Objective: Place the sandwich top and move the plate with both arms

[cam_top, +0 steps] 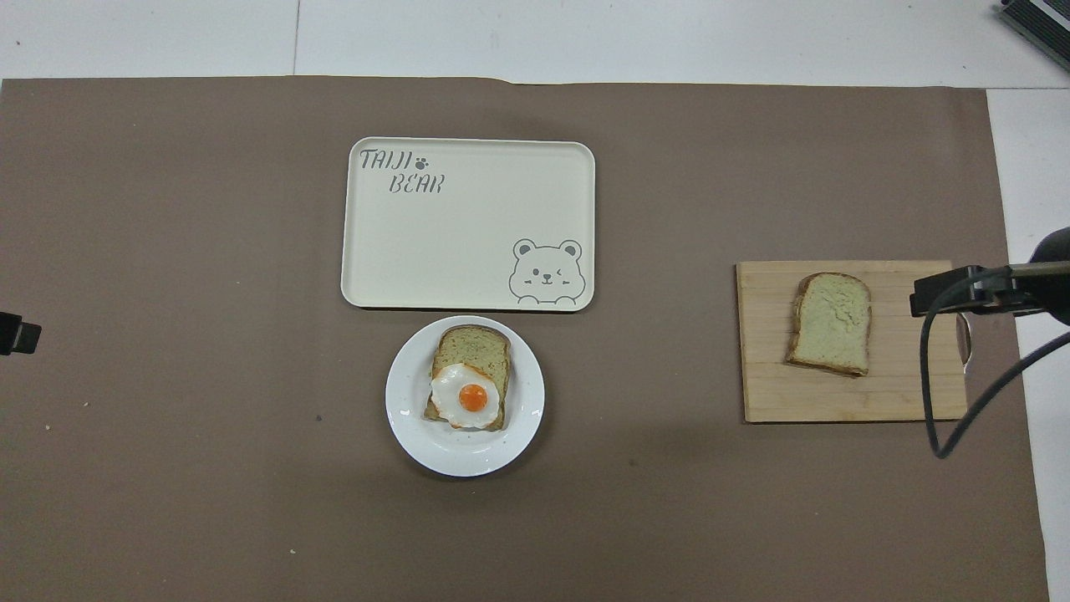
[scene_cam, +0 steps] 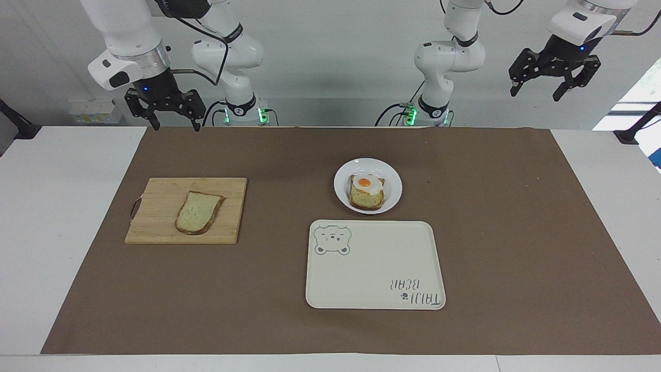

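Observation:
The sandwich top (scene_cam: 199,212) (cam_top: 830,323), a pale slice with a brown crust, lies flat on a wooden cutting board (scene_cam: 155,227) toward the right arm's end of the table. Near the table's middle, the white plate (scene_cam: 343,194) (cam_top: 410,439) holds a bread slice topped with a fried egg (scene_cam: 366,191) (cam_top: 468,393). My right gripper (scene_cam: 175,125) hangs open and empty over the cutting board's handle edge. My left gripper (scene_cam: 536,94) is raised high over the left arm's end of the table, open and empty.
A cream rectangular tray (scene_cam: 374,268) (cam_top: 468,226) with a bear print lies beside the plate, farther from the robots. A brown mat (scene_cam: 496,232) covers most of the white table. A black cable (cam_top: 945,401) hangs from the right arm near the board.

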Controlling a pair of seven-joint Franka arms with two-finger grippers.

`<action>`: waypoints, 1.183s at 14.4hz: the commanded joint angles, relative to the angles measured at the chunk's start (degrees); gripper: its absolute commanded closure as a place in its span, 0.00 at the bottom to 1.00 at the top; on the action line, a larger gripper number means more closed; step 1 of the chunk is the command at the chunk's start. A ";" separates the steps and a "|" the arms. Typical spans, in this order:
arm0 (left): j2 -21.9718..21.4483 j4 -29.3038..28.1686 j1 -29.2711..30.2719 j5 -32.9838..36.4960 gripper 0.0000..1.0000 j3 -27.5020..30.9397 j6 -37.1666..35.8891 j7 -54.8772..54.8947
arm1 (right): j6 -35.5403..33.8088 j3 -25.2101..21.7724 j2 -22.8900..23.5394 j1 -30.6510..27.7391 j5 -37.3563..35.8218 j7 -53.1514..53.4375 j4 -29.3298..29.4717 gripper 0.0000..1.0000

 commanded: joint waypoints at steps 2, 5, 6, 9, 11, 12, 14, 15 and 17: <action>-1.37 -1.78 -0.35 -0.69 0.00 0.21 0.95 -0.83 | -1.61 0.72 -0.42 -0.40 -0.30 -1.66 0.22 0.00; -1.37 -1.86 -0.44 -0.69 0.00 0.21 0.95 -0.83 | -1.70 0.72 -0.51 -0.49 -0.22 -3.15 -0.04 0.00; -1.37 -1.95 -0.44 -0.69 0.00 0.21 0.95 -0.83 | -1.18 0.64 -0.94 -0.40 -0.21 -4.46 -0.48 0.00; -1.46 -1.95 -0.44 -0.69 0.00 0.21 0.60 -0.83 | 0.49 0.37 -1.38 -0.49 1.02 -5.18 -1.62 0.00; -1.46 -1.95 -0.44 -0.69 0.00 0.21 0.69 -0.83 | 0.58 0.20 -2.26 -0.75 1.02 -5.26 -2.85 0.00; -1.46 -1.95 -0.44 -0.69 0.00 0.12 0.69 -0.83 | 0.67 0.19 -2.53 -1.53 1.02 -5.26 -3.73 0.00; -1.46 -1.95 -0.44 -0.78 0.00 -0.23 0.69 -0.83 | 2.33 0.11 -2.53 -3.11 0.93 -5.87 -5.05 0.00; -1.46 -1.95 -0.44 -0.78 0.00 -0.23 0.69 -0.83 | 3.47 0.11 -2.53 -4.60 1.02 -7.01 -5.84 0.00; -1.46 -1.95 -0.44 -0.78 0.00 -0.23 0.69 -0.83 | 5.67 0.11 -2.53 -7.77 1.02 -9.65 -8.03 0.00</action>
